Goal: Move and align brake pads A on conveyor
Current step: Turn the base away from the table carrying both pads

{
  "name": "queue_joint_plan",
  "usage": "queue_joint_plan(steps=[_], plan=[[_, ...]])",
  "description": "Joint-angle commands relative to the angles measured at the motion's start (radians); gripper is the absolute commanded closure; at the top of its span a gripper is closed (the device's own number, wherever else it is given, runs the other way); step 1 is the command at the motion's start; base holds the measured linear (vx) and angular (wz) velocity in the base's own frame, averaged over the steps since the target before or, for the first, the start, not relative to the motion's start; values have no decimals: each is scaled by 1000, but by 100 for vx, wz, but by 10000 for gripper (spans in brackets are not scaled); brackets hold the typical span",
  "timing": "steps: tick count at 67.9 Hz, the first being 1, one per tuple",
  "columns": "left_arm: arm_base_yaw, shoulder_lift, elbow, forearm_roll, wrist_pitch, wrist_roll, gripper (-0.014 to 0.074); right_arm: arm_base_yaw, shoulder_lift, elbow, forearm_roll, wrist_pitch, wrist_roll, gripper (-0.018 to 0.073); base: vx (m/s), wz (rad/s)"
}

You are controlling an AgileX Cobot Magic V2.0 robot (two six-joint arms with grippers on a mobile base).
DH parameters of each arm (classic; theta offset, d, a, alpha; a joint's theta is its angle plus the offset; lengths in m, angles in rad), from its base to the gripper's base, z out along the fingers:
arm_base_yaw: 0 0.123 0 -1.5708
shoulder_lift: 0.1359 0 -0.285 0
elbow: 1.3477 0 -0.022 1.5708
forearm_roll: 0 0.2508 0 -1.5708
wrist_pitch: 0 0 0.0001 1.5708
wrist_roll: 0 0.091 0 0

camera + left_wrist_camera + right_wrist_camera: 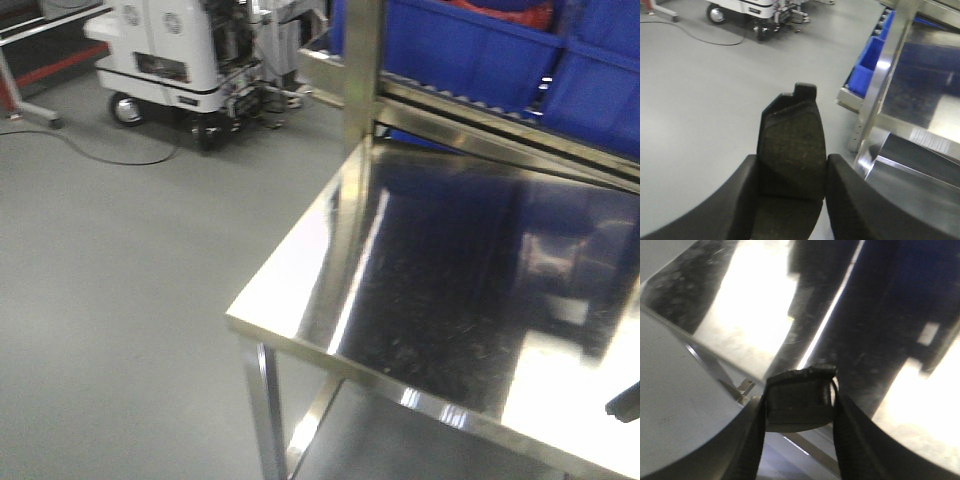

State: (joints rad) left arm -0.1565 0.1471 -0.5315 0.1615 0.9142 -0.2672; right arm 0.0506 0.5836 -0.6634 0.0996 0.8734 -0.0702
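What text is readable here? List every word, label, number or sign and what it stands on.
No text is readable.
On the white machine: panel markings, too blurred.
On the blue bins: no label visible.
On the left brake pad and the right brake pad: no print visible.
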Motion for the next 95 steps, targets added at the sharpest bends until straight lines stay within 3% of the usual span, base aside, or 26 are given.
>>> queue_joint_plan(steps=[1, 95], plan=[[1, 12, -21, 11, -88, -1, 603, -1, 2, -28, 1, -73, -7, 564, -24, 51], [1, 12, -21, 11, -88, -1, 603, -1, 2, -28, 1, -74, -7, 564, -18, 60]])
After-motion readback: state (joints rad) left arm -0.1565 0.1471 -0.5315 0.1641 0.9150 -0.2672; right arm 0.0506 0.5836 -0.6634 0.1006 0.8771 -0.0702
